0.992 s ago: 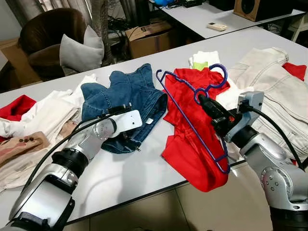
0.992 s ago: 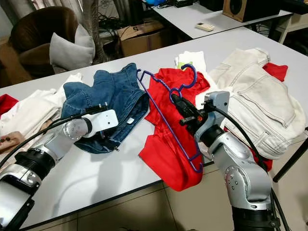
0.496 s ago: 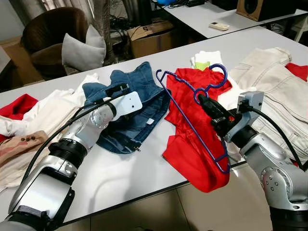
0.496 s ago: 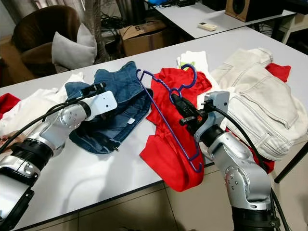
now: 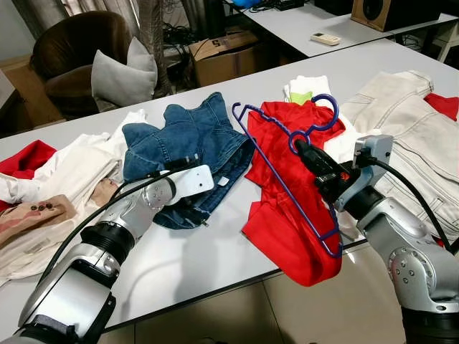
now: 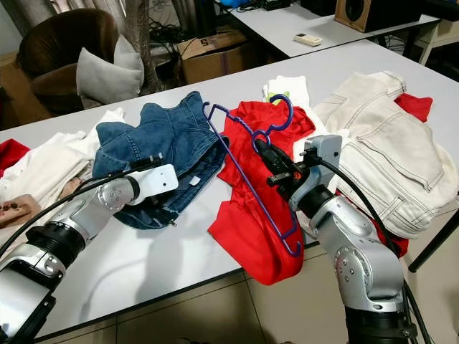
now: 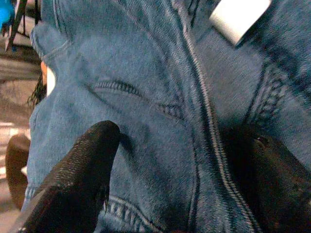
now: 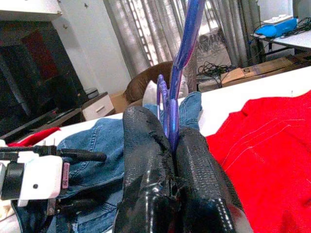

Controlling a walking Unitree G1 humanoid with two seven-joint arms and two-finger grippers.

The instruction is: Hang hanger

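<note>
Grey surface (image 5: 215,251) is carrying heaped clothes, with a red garment (image 5: 287,222) draping over its near edge beside a denim garment (image 5: 190,140). Right tool (image 5: 300,148) is clenching the purple hanger (image 5: 283,183) just under its hook, the frame held above the red garment. Left tool (image 7: 170,160) is pressing into the denim, fingers (image 7: 77,179) spread apart.

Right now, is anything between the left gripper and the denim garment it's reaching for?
Nothing visible. The left gripper is open with its fingers right over the denim garment. The right gripper is shut on the purple hanger.
</note>
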